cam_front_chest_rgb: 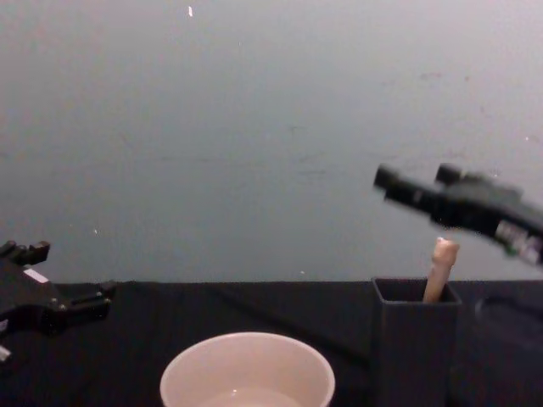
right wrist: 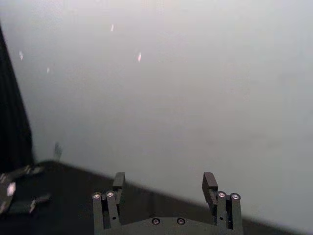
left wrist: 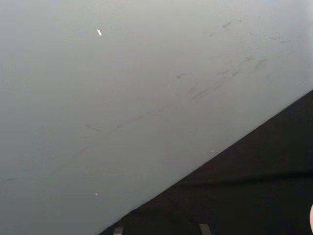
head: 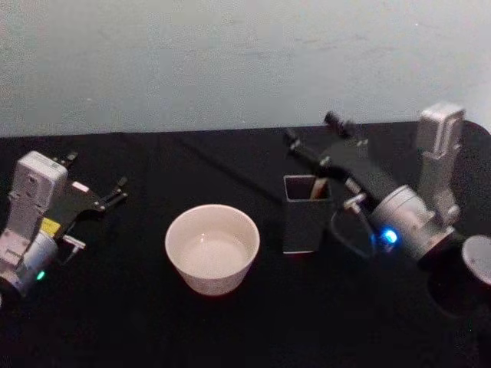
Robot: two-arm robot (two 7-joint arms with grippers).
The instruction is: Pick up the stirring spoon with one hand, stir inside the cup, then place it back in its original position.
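Nearest you, the wide cream-white round cup (head: 212,248) sits unused. Just beyond, the pale beige bear-topped stirring spoon (cam_front_chest_rgb: 439,269) leans in the dark grey square-mouthed holder box (head: 307,215), so a skewed descent could tip the box. Your right gripper (head: 313,136) hovers above it, jaws released and empty. The left gripper (head: 93,180) is parked far left, also spread

No text, brand, number or sign can be read anywhere. The left gripper (head: 98,198) carries a small yellow sticker and a white one, and the right gripper (cam_front_chest_rgb: 416,188) carries a pale label, but whatever is printed on them is too small to make out.
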